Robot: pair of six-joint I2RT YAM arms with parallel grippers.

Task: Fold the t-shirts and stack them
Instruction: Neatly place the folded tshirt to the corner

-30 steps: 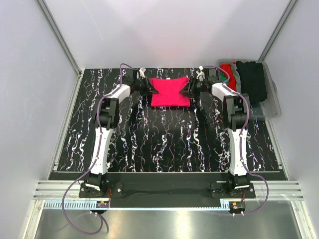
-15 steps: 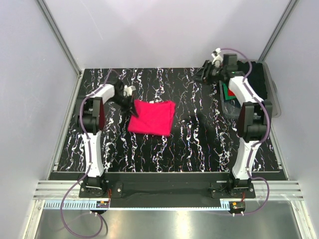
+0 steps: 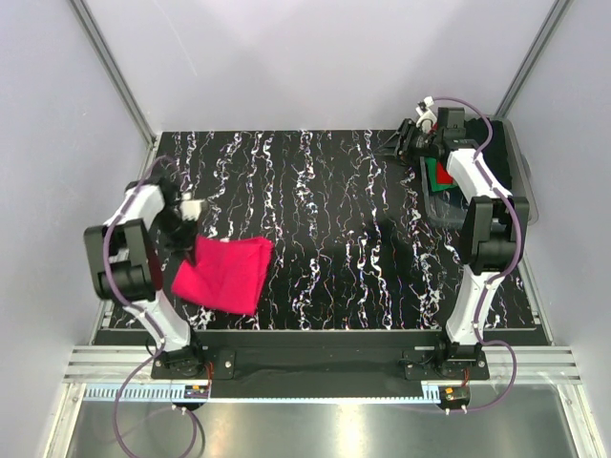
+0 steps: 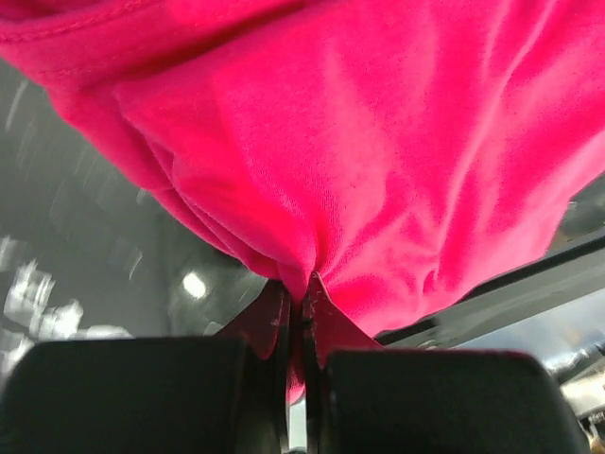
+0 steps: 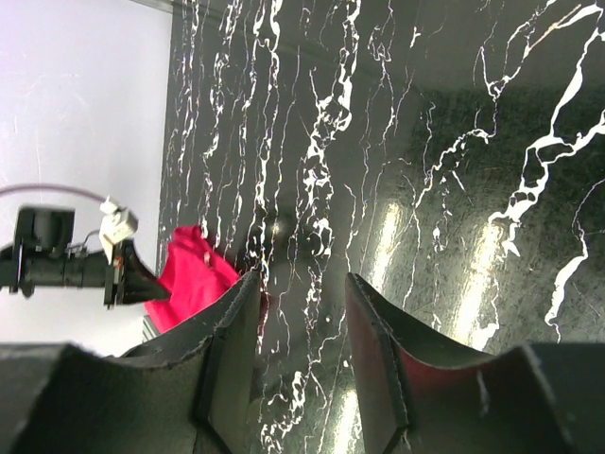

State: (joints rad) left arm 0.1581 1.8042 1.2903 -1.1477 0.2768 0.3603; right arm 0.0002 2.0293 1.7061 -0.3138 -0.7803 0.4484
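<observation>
Left gripper (image 4: 301,305): jaws pressed together, pinching a bunched fold at the edge of the pinkish-red t-shirt (image 3: 225,275); the wrist view shows cloth wedged between the pads. You have the shirt folded at about 8 o'clock on the table (image 3: 334,219), near the front-left corner; judged a stacking spot, away from the folding area. Its neck label and lower layers are hidden. Right gripper (image 5: 302,277): fingers spread, nothing between them, hovering at about 1 o'clock beside the clear bin (image 3: 528,208), probably placed to fetch the next shirt. The arm covers most of the bin; you can make out some red and green cloth (image 3: 442,176) inside
</observation>
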